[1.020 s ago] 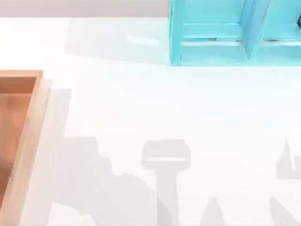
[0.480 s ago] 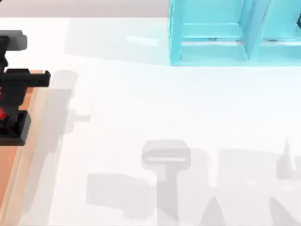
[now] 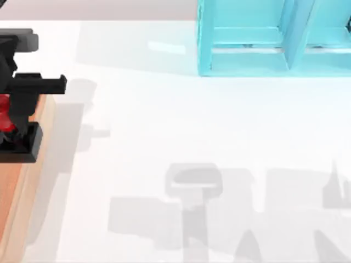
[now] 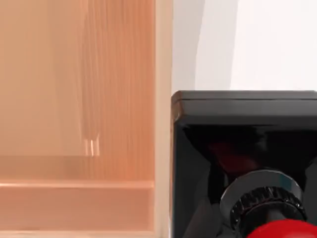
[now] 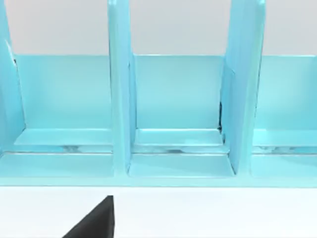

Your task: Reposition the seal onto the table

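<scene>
Carry: While my left gripper [image 3: 12, 118] hung over the right rim of the orange-brown wooden tray [image 3: 33, 181] at the table's left edge, it was clamped on the small seal with a glossy red round knob and black square block base [image 3: 19, 143].
Seal position: It was held aloft in that gripper, base toward the large plain white table [image 3: 181, 126], straddling the tray's rim, not yet down on the white surface.
Wrist check: From the left wrist camera I saw the black base [image 4: 242, 114] partly over the tray's wooden rim [image 4: 162, 99] and partly over white table, with the red knob [image 4: 282, 232] nearest the lens.
Doing it well: I judged the seal should travel clear of the rim toward the top view's right, stay level, and descend until the base sat flat before release; letting go early could tip it onto the knob.
Right arm: It was parked, its camera facing the light-blue shelf unit [image 5: 173, 114]; I could not tell its gripper's state.
Writing: I could read 0 brands, labels or letters anywhere.
</scene>
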Controlling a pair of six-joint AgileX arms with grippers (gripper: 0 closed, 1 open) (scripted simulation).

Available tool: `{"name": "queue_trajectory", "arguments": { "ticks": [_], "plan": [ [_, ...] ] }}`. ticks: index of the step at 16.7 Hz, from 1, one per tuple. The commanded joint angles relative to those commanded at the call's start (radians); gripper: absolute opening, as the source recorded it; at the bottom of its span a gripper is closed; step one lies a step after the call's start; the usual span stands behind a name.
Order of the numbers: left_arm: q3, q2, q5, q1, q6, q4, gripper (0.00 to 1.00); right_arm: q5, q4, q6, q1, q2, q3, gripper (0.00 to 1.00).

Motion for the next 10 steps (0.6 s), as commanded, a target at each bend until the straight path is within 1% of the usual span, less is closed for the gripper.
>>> {"name": "queue_trajectory", "arguments": {
  "ticks": [3,7,10],
  "plan": [
    [0.095,0.134,0.001,-0.048,-0.049,0.040,0.00,0.000,0.000,0.000,0.000,0.000,0.000,1.00],
    [0.258,0.413,0.002,-0.137,-0.130,0.125,0.00,0.000,0.000,0.000,0.000,0.000,0.000,1.00],
    [0.355,0.557,0.003,-0.193,-0.182,0.187,0.00,0.000,0.000,0.000,0.000,0.000,0.000,1.00]
  ]
}}
